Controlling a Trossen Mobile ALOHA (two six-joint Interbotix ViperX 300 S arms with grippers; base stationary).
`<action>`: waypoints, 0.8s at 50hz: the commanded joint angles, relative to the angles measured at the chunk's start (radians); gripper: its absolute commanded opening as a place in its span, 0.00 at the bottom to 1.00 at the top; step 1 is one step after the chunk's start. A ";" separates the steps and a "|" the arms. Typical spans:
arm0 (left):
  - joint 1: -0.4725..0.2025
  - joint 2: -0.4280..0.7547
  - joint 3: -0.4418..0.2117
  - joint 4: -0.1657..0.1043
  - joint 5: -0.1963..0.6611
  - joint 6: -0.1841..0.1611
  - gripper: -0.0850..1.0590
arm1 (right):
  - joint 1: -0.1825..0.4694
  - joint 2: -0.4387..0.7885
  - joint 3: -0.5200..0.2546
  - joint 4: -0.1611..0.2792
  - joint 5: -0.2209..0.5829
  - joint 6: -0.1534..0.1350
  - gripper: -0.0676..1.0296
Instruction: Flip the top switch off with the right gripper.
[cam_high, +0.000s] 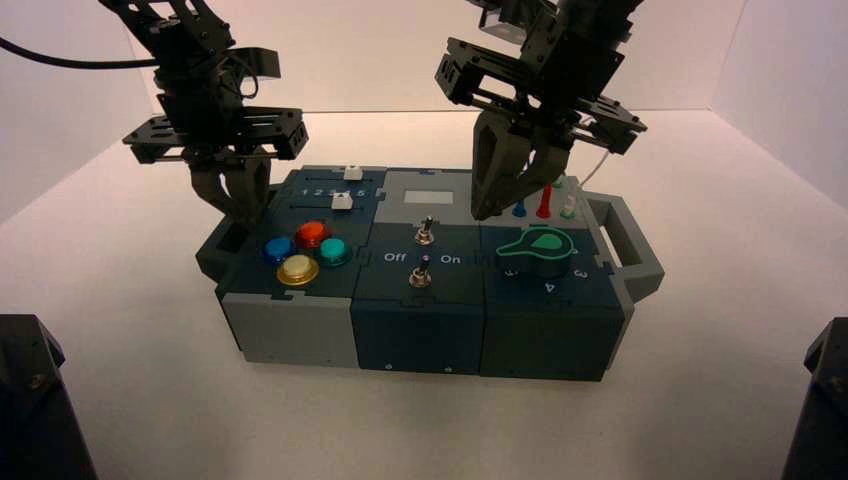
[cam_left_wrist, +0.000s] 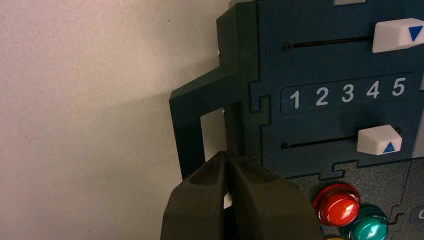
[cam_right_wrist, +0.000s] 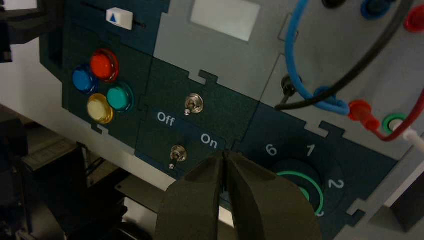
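Observation:
The top switch (cam_high: 425, 233), a small silver toggle, stands on the box's middle dark panel, just in front of the grey panel with the white window. A second toggle like it (cam_high: 421, 274) sits nearer the front. Between them I read "Off" and "On". In the right wrist view the top switch (cam_right_wrist: 193, 103) is apart from my right gripper (cam_right_wrist: 225, 154). That gripper is shut on nothing, its tips near the "On" lettering. From above, the right gripper (cam_high: 492, 210) hovers right of the top switch. My left gripper (cam_high: 245, 218) (cam_left_wrist: 227, 154) is shut beside the box's left handle (cam_left_wrist: 195, 130).
Four round buttons (cam_high: 303, 252) fill the box's left front. Two white slider tabs (cam_left_wrist: 379, 140) run along a 1–5 scale behind them. A green-topped knob (cam_high: 540, 250) sits right of the switches, with plugs and wires (cam_right_wrist: 320, 95) behind it. A grey handle (cam_high: 628, 245) sticks out on the right.

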 joint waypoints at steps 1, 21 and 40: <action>-0.005 0.035 0.006 0.006 -0.023 0.012 0.05 | 0.006 0.002 -0.025 0.005 0.006 0.054 0.04; -0.006 0.028 0.017 0.008 -0.034 0.018 0.05 | 0.032 0.078 -0.081 0.005 0.005 0.106 0.04; -0.006 0.028 0.017 0.008 -0.034 0.018 0.05 | 0.041 0.147 -0.110 0.005 -0.009 0.112 0.04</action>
